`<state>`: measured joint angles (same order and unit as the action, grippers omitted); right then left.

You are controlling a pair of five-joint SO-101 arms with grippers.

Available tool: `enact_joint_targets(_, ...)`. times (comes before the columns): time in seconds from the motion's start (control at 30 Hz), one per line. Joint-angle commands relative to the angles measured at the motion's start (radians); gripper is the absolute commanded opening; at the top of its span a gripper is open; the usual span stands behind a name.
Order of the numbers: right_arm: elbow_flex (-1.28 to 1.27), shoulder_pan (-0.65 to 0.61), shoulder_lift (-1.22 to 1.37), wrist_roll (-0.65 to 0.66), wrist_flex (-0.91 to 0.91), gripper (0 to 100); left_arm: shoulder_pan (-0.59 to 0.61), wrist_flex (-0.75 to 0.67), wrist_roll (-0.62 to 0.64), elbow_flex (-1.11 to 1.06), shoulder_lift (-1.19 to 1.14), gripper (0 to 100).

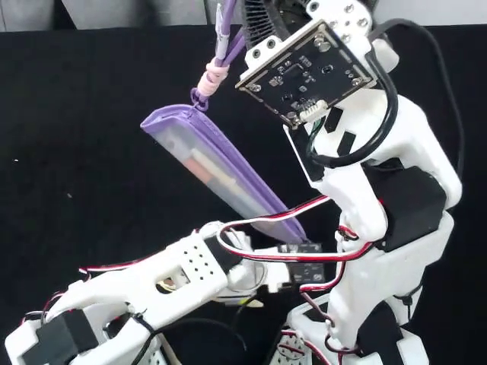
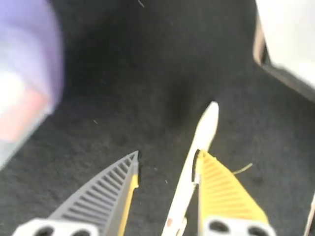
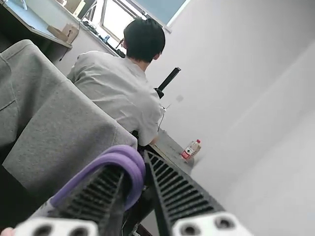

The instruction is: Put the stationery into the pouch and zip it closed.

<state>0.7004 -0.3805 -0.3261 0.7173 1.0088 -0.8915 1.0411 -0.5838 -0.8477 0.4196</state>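
Observation:
The purple pouch (image 1: 221, 163) hangs tilted above the black mat, its clear side showing stationery inside. Its purple strap (image 1: 225, 34) runs up into my right gripper (image 1: 236, 19), which is shut on the strap (image 3: 120, 167) in the right wrist view (image 3: 137, 164). My left gripper (image 2: 167, 155) hovers low over the mat, open, below the pouch's lower end (image 1: 293, 228). A white pen (image 2: 199, 142) lies between its fingers, against the yellow finger (image 2: 221, 187). The pouch (image 2: 27, 73) is a blur off to one side in the left wrist view.
The black mat (image 1: 91, 167) covers the table. The right arm's white body (image 1: 396, 198) stands close beside the pouch's lower end. Red, black and white cables (image 1: 304, 255) run between the two arms.

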Motion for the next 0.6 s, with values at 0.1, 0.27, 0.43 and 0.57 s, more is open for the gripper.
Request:
enact_joint_targets(0.1, 0.015, 0.014, -0.022, 0.005, 0.002, 1.1, 0.005, 0.0, -0.029, -0.036, 0.034, 20)
enact_joint_targets(0.27, 0.008, 0.014, -0.022, 0.005, 0.002, 1.1, 0.01, -0.002, -0.029, -0.045, 0.034, 20)
enact_joint_targets(0.43, 0.008, 0.012, -0.022, 0.005, 0.002, 1.1, 0.01, -0.075, -0.032, -0.056, -0.014, 20)
enact_joint_targets(0.57, 0.008, 0.012, -0.022, 0.005, 0.002, 1.1, 0.008, -0.092, -0.074, -0.015, -0.141, 19)
